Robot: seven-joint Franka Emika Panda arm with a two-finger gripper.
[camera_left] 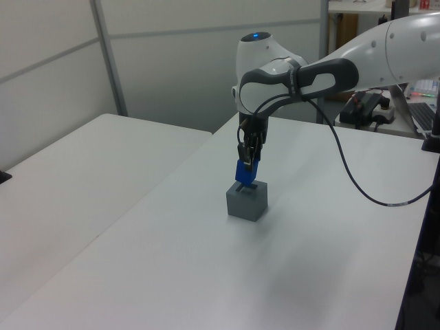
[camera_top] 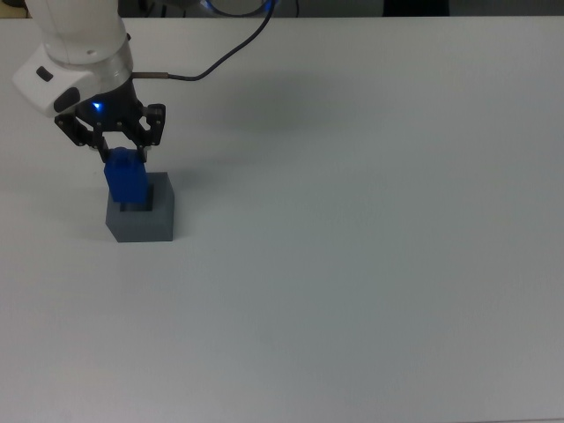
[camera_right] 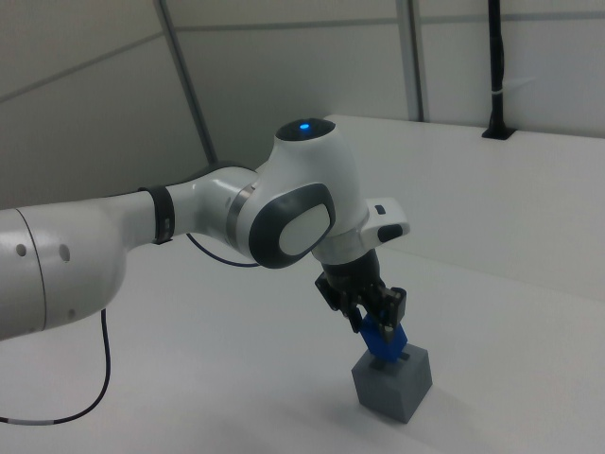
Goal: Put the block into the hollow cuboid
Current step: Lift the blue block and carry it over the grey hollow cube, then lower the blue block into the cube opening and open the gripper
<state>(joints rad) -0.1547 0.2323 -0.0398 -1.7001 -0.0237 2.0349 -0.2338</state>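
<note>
- Block (camera_top: pixel 125 179): small solid dark-blue rectangular piece with plain matte faces, clamped by its upper end between the jaws and hanging below them over the grey box.
- Hollow cuboid (camera_top: pixel 145 222): grey matte cube-like box with thick walls, standing on the white table (camera_top: pixel 370 247) directly under the jaws.
- Gripper (camera_top: pixel 113 150): black two-finger unit on a white arm, with a blue light glowing on its body in the top view; jaws clenched on the block's top, only as far apart as the block is wide.
- Top view: the block covers most of the box's square recess, so the opening shows only as a dark strip at the block's lower edge.
- Left view: block (camera_left: pixel 245 172) upright beneath the gripper (camera_left: pixel 249 157), its lower end at the rim of the cuboid (camera_left: pixel 247 201); whether it has entered the recess cannot be told.
- Right view: block (camera_right: pixel 383 342) slightly tilted, its bottom touching or dipping into the top of the cuboid (camera_right: pixel 393 380); gripper (camera_right: pixel 371 316) just above.
- Black cable (camera_top: pixel 220 60): runs from the arm's wrist away across the table.
</note>
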